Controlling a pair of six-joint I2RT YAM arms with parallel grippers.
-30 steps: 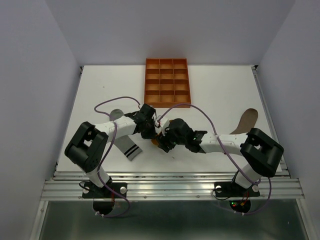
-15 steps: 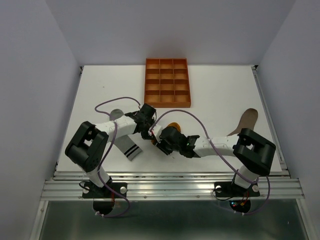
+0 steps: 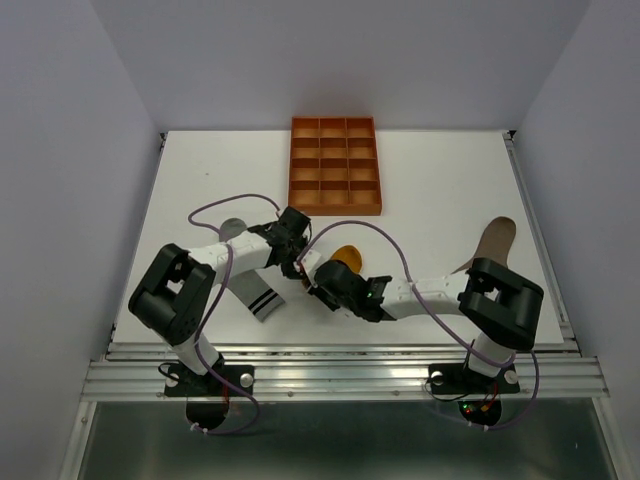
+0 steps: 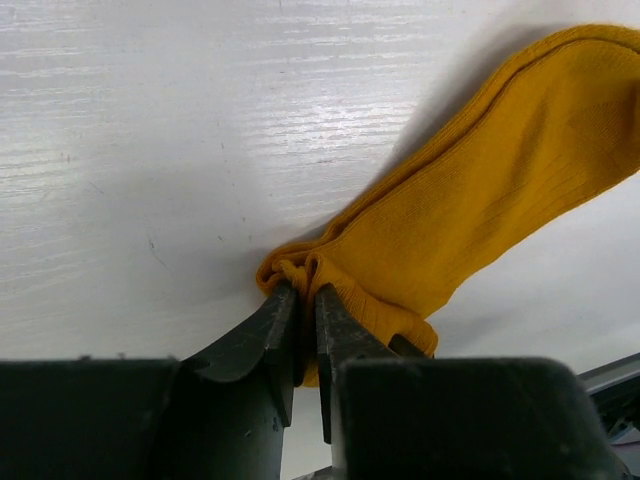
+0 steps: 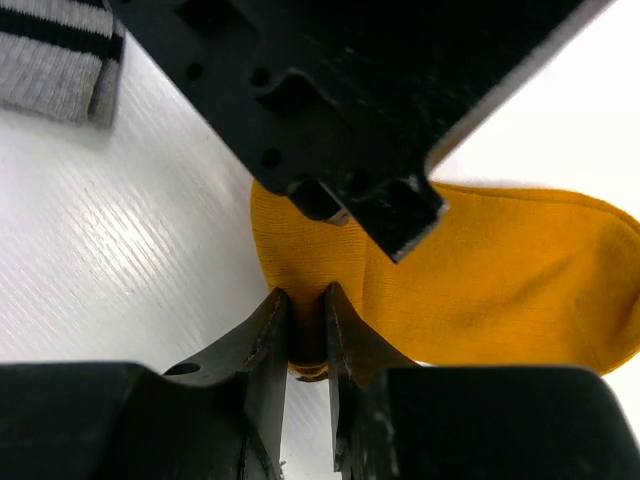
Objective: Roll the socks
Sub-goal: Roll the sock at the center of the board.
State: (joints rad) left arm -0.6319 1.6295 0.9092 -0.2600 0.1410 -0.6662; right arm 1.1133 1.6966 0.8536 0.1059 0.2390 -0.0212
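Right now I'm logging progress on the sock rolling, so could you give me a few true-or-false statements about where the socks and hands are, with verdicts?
1. The right hand has the mustard sock between its fingers. True.
2. The grey sock lies in the orange tray. False: it lies on the table, on the left side, well in front of the tray.
3. The mustard sock is rolled into a tight bundle. False: most of it is spread out flat, and only the edge at the fingers is bunched.
4. The brown sock lies near the table's right edge, apart from the other two. True.
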